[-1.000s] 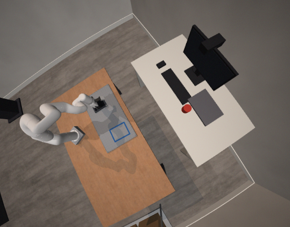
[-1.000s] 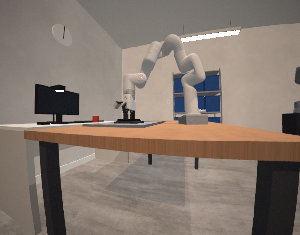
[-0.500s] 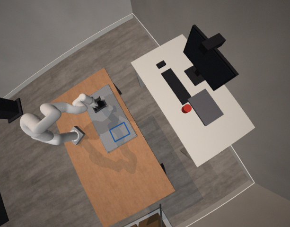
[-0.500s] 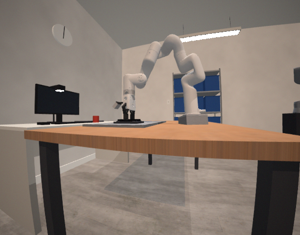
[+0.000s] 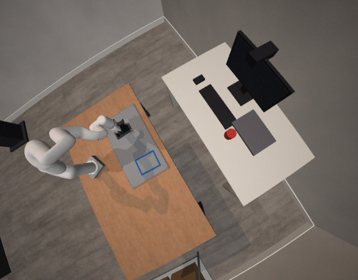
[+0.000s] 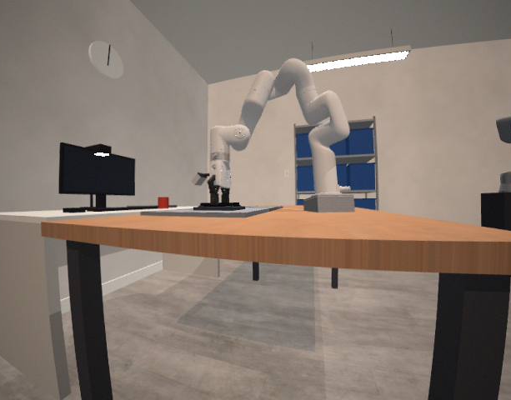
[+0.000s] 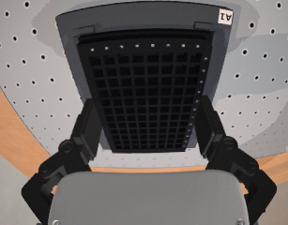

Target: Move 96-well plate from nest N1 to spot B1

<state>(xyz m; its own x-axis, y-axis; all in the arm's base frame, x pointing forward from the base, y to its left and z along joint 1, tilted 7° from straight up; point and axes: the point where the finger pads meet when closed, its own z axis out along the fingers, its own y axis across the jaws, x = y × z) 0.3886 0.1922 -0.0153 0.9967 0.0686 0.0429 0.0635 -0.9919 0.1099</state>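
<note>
The black 96-well plate [image 7: 145,93] sits flat in the grey plate nest N1 [image 7: 144,22] on the perforated grey deck [image 5: 138,144]. My gripper [image 7: 147,109] is down over the plate, one finger on each long side, shut on it. In the overhead view the gripper and plate [image 5: 123,129] are at the far end of the deck. The blue taped outline B1 [image 5: 147,162] lies empty at the deck's near end. In the side view the fingers [image 6: 217,198] reach down to the nest.
The arm's base [image 5: 95,166] stands on the wooden table [image 5: 136,186] beside the deck. A white desk [image 5: 236,120] with a monitor, a keyboard and a red cup [image 5: 229,133] stands apart to the right.
</note>
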